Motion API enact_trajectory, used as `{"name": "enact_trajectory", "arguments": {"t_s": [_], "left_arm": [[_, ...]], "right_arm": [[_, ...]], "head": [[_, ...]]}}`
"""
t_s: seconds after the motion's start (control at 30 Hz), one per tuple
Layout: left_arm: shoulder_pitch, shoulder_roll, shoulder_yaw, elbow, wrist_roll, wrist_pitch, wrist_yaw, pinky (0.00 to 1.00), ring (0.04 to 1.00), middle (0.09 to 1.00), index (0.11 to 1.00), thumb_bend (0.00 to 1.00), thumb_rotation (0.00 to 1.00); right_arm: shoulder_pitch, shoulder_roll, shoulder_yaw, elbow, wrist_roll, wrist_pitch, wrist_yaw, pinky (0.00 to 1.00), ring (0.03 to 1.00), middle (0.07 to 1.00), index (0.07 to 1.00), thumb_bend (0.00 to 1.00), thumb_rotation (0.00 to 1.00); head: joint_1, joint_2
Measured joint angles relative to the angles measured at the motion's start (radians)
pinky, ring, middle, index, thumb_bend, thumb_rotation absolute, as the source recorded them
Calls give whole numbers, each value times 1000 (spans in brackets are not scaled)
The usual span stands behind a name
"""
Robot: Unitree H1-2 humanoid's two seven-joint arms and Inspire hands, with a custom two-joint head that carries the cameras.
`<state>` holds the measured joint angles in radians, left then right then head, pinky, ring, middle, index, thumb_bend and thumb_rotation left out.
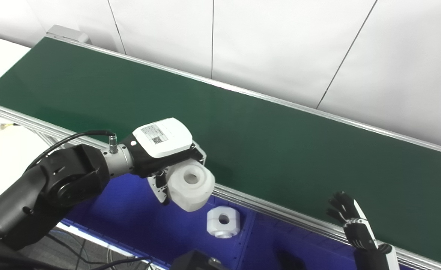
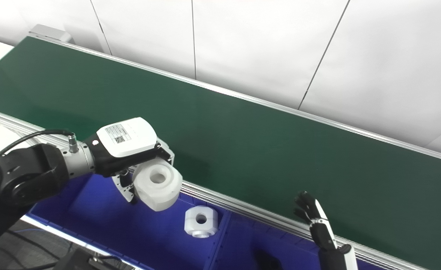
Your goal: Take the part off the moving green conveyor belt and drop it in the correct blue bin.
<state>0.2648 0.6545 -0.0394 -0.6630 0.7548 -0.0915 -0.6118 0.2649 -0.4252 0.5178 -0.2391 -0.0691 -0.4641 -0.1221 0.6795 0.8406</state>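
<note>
left eye view: the left hand [image 1: 164, 157] comes in over the near rail of the green conveyor belt [image 1: 243, 123], fingers wrapped tight around a white part [image 1: 191, 184] with a round hole in its top. the part is up in the air, clear of the belt, hanging above the blue bin [image 1: 130, 221] that sits just under the belt's near edge. 1 second white part [image 1: 223, 222] already lies in that bin, close to its right wall. the belt itself shows nothing on it. down at the lower right corner, the right hand [image 1: 349, 221] waits by the near rail, fingers spread, holding nothing.

right eye view: same picture from a little to the side. the left hand [image 2: 130, 148] is clamped on the white part [image 2: 156, 183], which sits over the bin [image 2: 92, 221], above and left of the second part [image 2: 201, 222]. a divider wall splits off another blue compartment [image 2: 239, 240] to the right. the right hand [image 2: 316, 221] stands idle, fingers apart, nothing in it.

my read: the pick is done, the carry looks nearly done, and what is left is the release. with a matching part already down there, this bin looks like the right one.
</note>
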Motion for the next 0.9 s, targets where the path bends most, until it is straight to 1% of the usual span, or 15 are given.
{"name": "enact_trajectory", "arguments": {"t_s": [0.13,0.23,0.4,0.5,0.63,0.73,0.9], "left_arm": [[2,-16,-15,37,49,-5,-10,452,450,457,517,520,0],[2,-21,-41,48,94,-13,-18,445,436,444,524,519,0],[7,-50,-89,98,171,-30,-13,466,452,456,517,521,0],[13,-60,-122,117,193,-62,4,444,435,434,524,519,0],[24,-82,-148,141,221,-74,9,446,427,427,524,519,0],[41,-88,-160,146,240,-102,49,408,400,421,525,518,0],[76,-115,-166,148,266,-128,103,345,362,419,524,517,0]], "right_arm": [[10,24,-40,0,4,0,48,785,875,909,919,1000,962],[14,39,-56,0,17,0,83,791,879,910,920,1000,955],[20,65,-90,0,34,0,130,789,880,909,918,1000,954],[23,78,-106,0,41,0,158,796,883,910,916,1000,946],[27,96,-125,0,57,0,193,801,886,909,916,1000,940],[28,112,-138,0,60,0,218,803,887,910,921,1000,938],[34,134,-163,0,59,0,245,803,890,914,920,1000,938]], "head": [[0,-2],[3,-2],[6,2],[6,5],[5,3],[3,3],[-1,5]]}}
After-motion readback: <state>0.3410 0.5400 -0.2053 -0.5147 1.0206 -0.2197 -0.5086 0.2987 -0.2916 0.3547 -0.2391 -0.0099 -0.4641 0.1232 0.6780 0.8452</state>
